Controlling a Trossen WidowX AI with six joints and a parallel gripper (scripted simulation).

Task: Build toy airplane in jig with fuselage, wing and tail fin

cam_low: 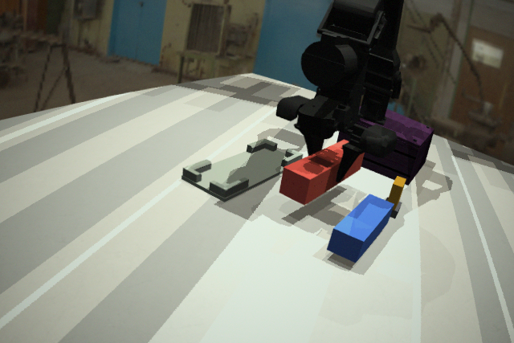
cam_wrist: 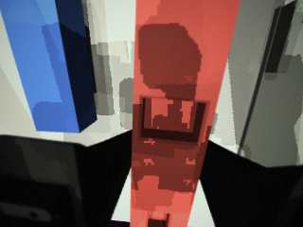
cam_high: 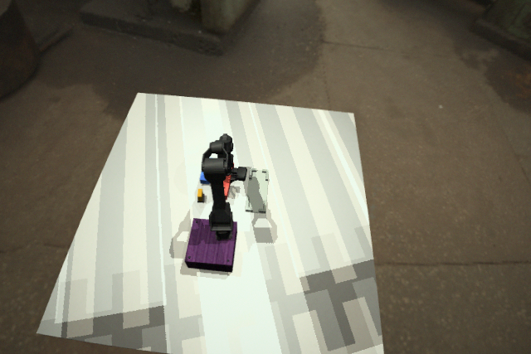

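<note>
The red fuselage (cam_high: 226,188) (cam_low: 295,185) (cam_wrist: 215,43) hangs level, a little above the table, its shadow apart from it. My gripper (cam_low: 328,166) (cam_wrist: 165,135) is shut on its sides near the middle. The wing socket (cam_wrist: 168,115) and the smaller tail socket (cam_wrist: 158,221) face up and are empty. The grey-green cradle (cam_high: 262,185) (cam_low: 226,173) (cam_wrist: 279,118) lies beside the fuselage, with raised corner brackets and nothing in it. The blue wing (cam_high: 204,177) (cam_low: 352,229) (cam_wrist: 35,57) lies on the fuselage's other side. The yellow tail fin (cam_high: 200,194) (cam_low: 397,189) stands near the wing's end.
The purple base block (cam_high: 211,244) (cam_low: 410,136) carries the arm (cam_high: 218,196) and stands behind the parts. The striped table (cam_high: 299,213) (cam_low: 144,247) lies under everything. The wing is close to my gripper on the side away from the cradle.
</note>
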